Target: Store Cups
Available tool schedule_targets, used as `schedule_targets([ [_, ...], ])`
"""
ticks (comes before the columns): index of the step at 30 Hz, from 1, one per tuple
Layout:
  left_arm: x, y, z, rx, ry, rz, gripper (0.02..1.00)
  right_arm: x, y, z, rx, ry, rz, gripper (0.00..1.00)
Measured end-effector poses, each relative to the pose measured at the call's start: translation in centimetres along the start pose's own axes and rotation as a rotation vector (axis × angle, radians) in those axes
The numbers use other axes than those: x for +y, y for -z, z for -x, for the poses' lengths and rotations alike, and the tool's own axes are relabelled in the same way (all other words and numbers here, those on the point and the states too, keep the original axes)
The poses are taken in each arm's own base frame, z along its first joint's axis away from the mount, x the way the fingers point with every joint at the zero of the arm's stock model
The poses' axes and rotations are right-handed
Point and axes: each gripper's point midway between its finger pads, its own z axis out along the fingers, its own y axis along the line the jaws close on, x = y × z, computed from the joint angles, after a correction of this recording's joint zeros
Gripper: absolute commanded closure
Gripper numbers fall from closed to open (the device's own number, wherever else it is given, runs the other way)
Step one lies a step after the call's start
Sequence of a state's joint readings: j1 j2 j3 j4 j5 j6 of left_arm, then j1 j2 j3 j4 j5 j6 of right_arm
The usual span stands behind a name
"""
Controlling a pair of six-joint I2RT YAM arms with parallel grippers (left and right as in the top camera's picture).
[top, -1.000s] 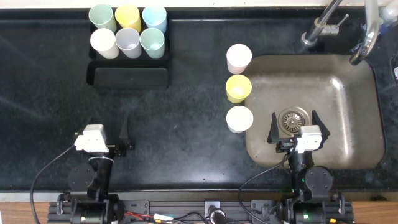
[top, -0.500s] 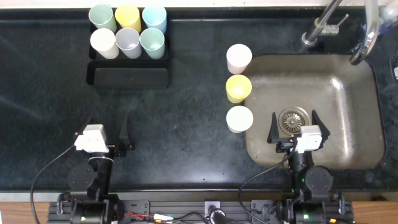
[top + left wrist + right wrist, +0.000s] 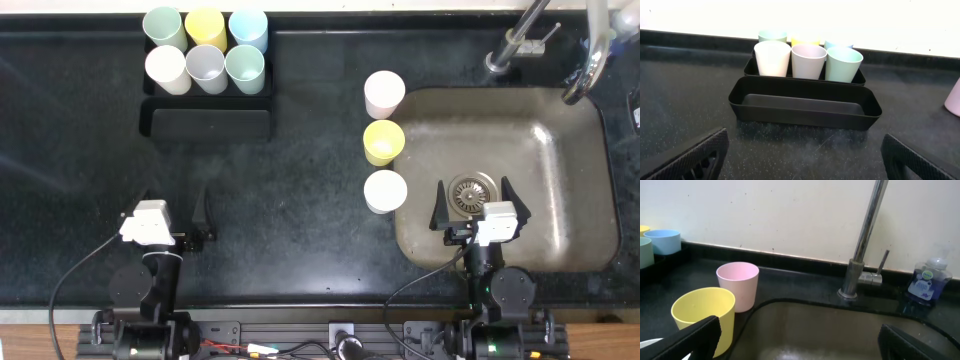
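Observation:
Three loose cups stand in a row along the sink's left rim: a pink cup [image 3: 384, 93] [image 3: 738, 285], a yellow cup [image 3: 383, 141] [image 3: 705, 317] and a white cup [image 3: 385, 190]. At the back left, a black tray [image 3: 150, 98] [image 3: 751, 67] holds several pastel cups [image 3: 207, 67] [image 3: 809, 60]. An empty black tray [image 3: 205, 124] [image 3: 805, 102] lies in front of it. My left gripper [image 3: 177, 212] [image 3: 810, 167] is open, well above the counter, facing the empty tray. My right gripper [image 3: 476, 203] [image 3: 800, 350] is open over the sink, to the right of the white cup.
The steel sink [image 3: 560, 150] takes up the right side, with a drain [image 3: 471, 192], a faucet [image 3: 520, 35] [image 3: 865, 240] behind it and a soap bottle [image 3: 926, 280] at the wall. Dark countertop [image 3: 300, 200] stretches between trays and cups.

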State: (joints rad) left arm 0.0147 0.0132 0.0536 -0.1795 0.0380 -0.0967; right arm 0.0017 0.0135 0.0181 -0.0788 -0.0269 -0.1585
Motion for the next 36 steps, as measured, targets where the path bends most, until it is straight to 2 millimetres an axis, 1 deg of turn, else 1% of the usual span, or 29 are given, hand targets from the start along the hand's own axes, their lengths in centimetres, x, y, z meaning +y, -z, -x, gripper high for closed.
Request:
schedule_targets([
  [2, 0.0, -0.1, -0.2, 0.009, 0.01, -0.001, 0.018, 0.0, 0.0, 0.0, 0.0, 0.0, 0.0, 0.003],
  [5, -0.4, -0.4, -0.9, 0.089, 0.071, -0.011, 0.018, 0.0, 0.0, 0.0, 0.0, 0.0, 0.0, 0.005],
  [7, -1.2, -0.7, -0.5, 0.166, 0.125, -0.027, 0.018, 0.0, 0.0, 0.0, 0.0, 0.0, 0.0, 0.003],
  [8, -1.8, -1.0, 0.2, 0.196, 0.146, -0.038, 0.018, 0.0, 0.0, 0.0, 0.002, -0.001, 0.0, 0.003],
  [10, -3.2, -1.9, 2.6, 0.274, 0.188, -0.063, 0.02, 0.0, 0.0, 0.0, 0.0, 0.0, 0.0, 0.005],
  [12, -4.9, -3.5, 5.9, 0.338, 0.209, -0.094, 0.018, 0.0, 0.0, 0.0, 0.0, 0.0, 0.0, 0.005],
  [14, -7.0, -5.6, 9.1, 0.42, 0.216, -0.123, 0.018, 0.0, 0.0, 0.0, 0.0, 0.0, 0.0, 0.003],
  [17, -10.1, -8.7, 11.8, 0.583, 0.211, -0.152, 0.018, 0.0, 0.0, 0.0, -0.001, 0.0, 0.0, 0.003],
  [19, -12.2, -10.6, 12.3, 0.705, 0.194, -0.163, 0.02, 0.0, 0.0, 0.0, 0.0, 0.0, 0.0, 0.003],
  [20, -13.4, -11.7, 12.4, 0.753, 0.183, -0.173, 0.018, 0.0, 0.0, 0.0, 0.0, 0.0, 0.0, 0.003],
  [22, -15.6, -13.3, 11.9, 0.849, 0.157, -0.185, 0.018, 0.0, 0.0, 0.0, 0.0, 0.0, 0.0, 0.003],
  [24, -18.1, -14.8, 11.1, 0.92, 0.128, -0.206, 0.018, 0.0, 0.0, 0.0, 0.0, 0.0, 0.0, 0.003],
  [26, -20.4, -15.7, 10.0, 0.981, 0.103, -0.22, 0.018, 0.0, 0.0, 0.0, 0.001, -0.001, 0.0, 0.005],
  [30, -24.7, -16.8, 7.8, 1.034, 0.044, -0.254, 0.018, 0.0, 0.0, 0.0, 0.0, 0.0, 0.0, 0.001],
  [33, -27.5, -16.9, 6.6, 1.039, 0.007, -0.276, 0.018, 0.0, 0.0, 0.0, 0.0, 0.0, 0.0, 0.003],
  [36, -29.2, -16.4, 5.4, 1.046, -0.026, -0.276, 0.018, 0.0, 0.0, 0.0, 0.0, 0.0, 0.0, 0.001],
])
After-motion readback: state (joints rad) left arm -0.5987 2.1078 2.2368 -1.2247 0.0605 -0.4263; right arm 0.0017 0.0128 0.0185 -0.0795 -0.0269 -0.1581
